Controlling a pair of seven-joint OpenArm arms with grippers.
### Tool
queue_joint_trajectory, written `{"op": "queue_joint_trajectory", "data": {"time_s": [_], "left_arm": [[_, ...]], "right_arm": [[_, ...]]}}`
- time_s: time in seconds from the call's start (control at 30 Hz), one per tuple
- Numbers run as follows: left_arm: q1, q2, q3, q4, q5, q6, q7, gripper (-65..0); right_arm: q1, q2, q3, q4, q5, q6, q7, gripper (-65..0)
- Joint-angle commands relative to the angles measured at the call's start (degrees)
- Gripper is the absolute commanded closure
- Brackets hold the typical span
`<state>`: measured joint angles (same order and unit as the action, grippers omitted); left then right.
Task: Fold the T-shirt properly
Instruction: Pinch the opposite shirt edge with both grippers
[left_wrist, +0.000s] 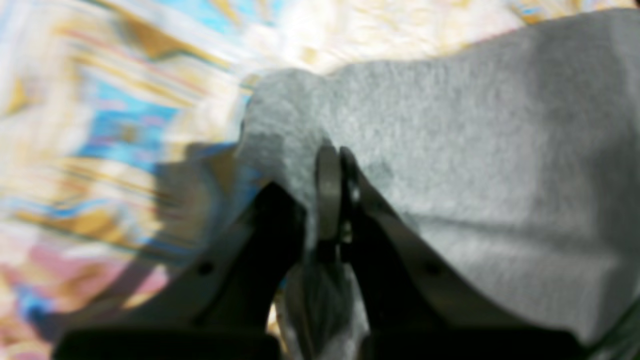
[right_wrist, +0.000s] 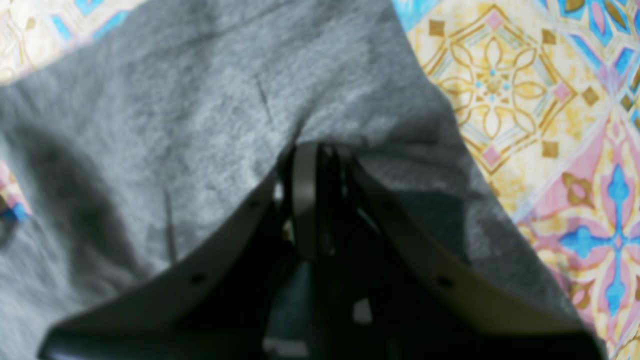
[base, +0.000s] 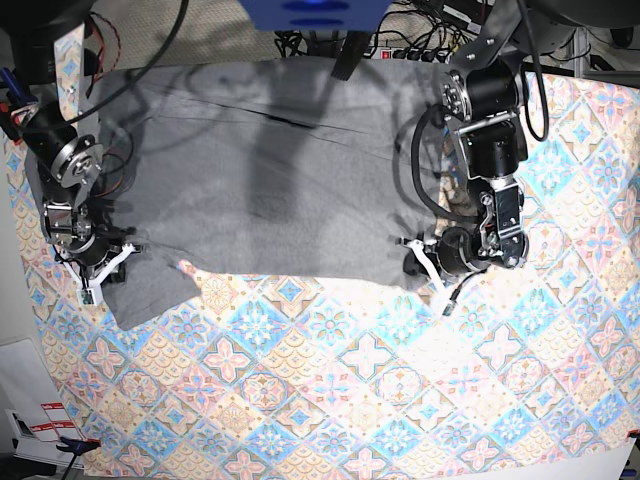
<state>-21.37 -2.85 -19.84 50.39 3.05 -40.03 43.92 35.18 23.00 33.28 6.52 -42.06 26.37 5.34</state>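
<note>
One shirt (base: 260, 170) lies spread on one patterned cloth (base: 330, 400), at the far side of the table, with its near edge running from one arm to the other. There are two arms and two grippers, and no other loose thing is on the cloth.

The left gripper (left_wrist: 334, 150) is clenched on the shirt: in its wrist view the grey fabric rises in a small peak at the tips and a fold of it hangs down between the fingers. The right gripper (right_wrist: 312, 150) is also closed on the shirt; the fabric gathers in wrinkles toward its tips, at the side edge of the shirt near the cloth.

In the base view the left gripper (base: 428, 262) holds the near corner on that view's right, and the right gripper (base: 100, 268) holds the edge on the view's left, close to a sleeve.

I judge that the step in hand is pulling the shirt's near edge straight, and the grasp seems complete on both sides. The next move needs both arms to draw the near edge straight between them, so the fabric does not slip or twist.
</note>
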Motion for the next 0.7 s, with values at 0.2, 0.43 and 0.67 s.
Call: {"op": "queue_joint_trajectory", "data": {"time_s": [0.2, 0.43, 0.67], "left_arm": [[1.7, 0.8, -0.4, 12.2, -0.6, 0.0, 1.8, 0.0], [2.8, -0.1, -7.4, 15.4, -0.4, 0.0, 1.6, 0.0], [0.7, -4.0, -10.2, 15.2, -0.2, 0.0, 1.8, 0.0]], "right_arm": [[0.7, 0.8, -0.1, 2.0, -1.0, -0.6, -1.7, -4.2], [0.7, 0.8, 0.0, 2.2, -0.9, -0.6, -1.7, -4.2], [2.7, -3.8, -0.1, 6.4, -1.0, -0.6, -7.7, -4.2]]}}
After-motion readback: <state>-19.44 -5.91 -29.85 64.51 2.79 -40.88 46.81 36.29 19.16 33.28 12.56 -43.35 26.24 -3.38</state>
